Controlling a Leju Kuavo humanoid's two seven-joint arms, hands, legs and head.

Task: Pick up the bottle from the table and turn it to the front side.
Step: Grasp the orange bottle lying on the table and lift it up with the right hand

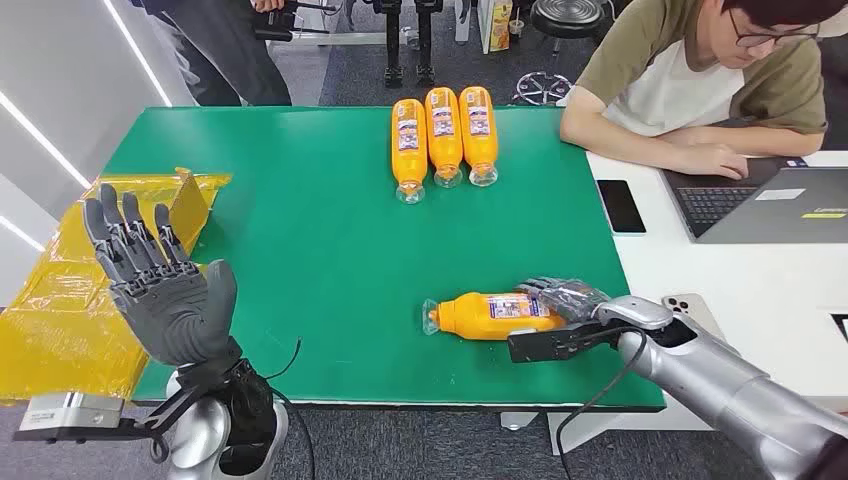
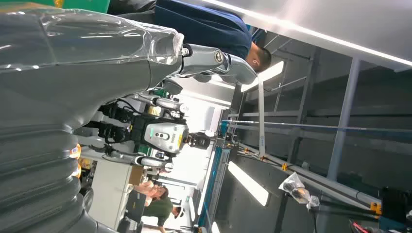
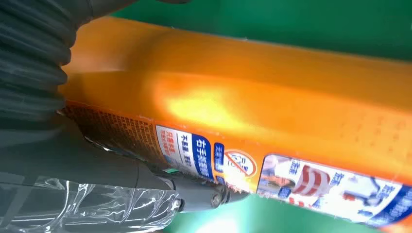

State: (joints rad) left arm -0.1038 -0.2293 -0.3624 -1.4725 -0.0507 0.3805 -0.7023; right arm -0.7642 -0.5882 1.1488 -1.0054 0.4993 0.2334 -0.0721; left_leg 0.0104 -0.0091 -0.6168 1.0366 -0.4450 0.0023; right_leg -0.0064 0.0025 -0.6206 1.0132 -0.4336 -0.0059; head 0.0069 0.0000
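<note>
An orange bottle [image 1: 485, 314] with a blue and white label lies on its side on the green table [image 1: 300, 250] at the front right, its cap end pointing to my left. My right hand [image 1: 570, 315] grips its base end, dark fingers over the top and the thumb along the near side. Up close in the right wrist view, the fingers lie against the label side of the bottle [image 3: 243, 97]. My left hand [image 1: 165, 290] is raised over the table's front left corner, fingers spread, holding nothing; its grey cover [image 2: 58, 97] also shows in the left wrist view.
Three more orange bottles [image 1: 443, 135] lie side by side at the back of the table. A yellow wrapped package [image 1: 60, 300] sits on the left side of the table. A person works at a laptop [image 1: 770, 205] on the white desk to the right, with a phone [image 1: 620, 206] nearby.
</note>
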